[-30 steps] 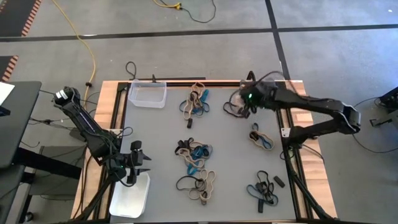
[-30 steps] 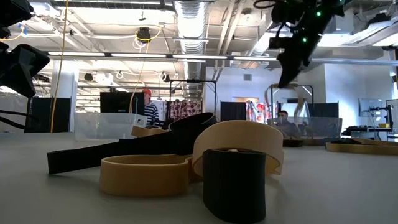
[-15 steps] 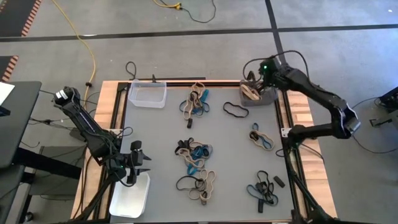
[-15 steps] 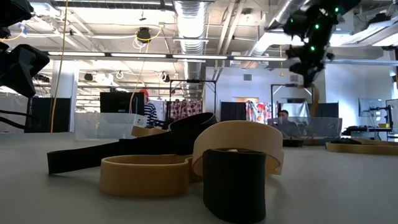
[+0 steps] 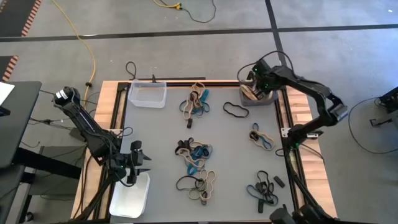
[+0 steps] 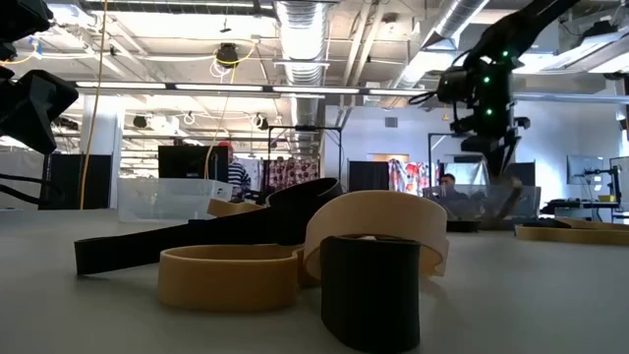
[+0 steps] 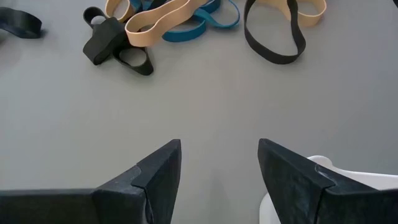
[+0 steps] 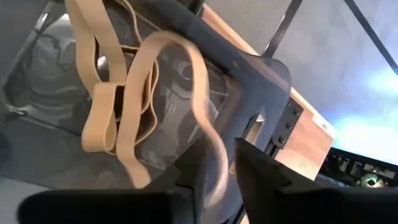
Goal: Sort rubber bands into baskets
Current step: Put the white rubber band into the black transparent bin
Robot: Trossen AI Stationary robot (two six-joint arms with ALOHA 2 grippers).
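— Bands first: how do they look?

— Thin flat loops in tan, black and teal. The rubber bands (image 5: 194,154) lie tangled in five heaps on the grey table (image 5: 155,130), all well apart from the dark grey basket (image 5: 268,98). One lone black band (image 5: 235,110) sits just beside that basket, on its side facing the table's middle.

— How many baskets?

— Three. The dark grey one is at a far corner. The clear basket (image 5: 147,94) is along the same far edge, at the other end. The white basket (image 5: 129,196) is at the corner diagonally opposite.

— And inside the grey one?

— At least two tan bands (image 8: 102,99), nothing of another colour that I can see.

— Your tools?

— My right gripper (image 8: 214,165) hangs over the dark grey basket with a blurred tan loop (image 8: 186,68) running up from it. Whether it is clamped on that loop I cannot tell. My left gripper (image 7: 219,168) is far from the grey basket, just beside the white one, half open with only bare table in the gap.

— Anything in the way?

— A yellow cable (image 5: 87,56) lies on the floor, off the table.
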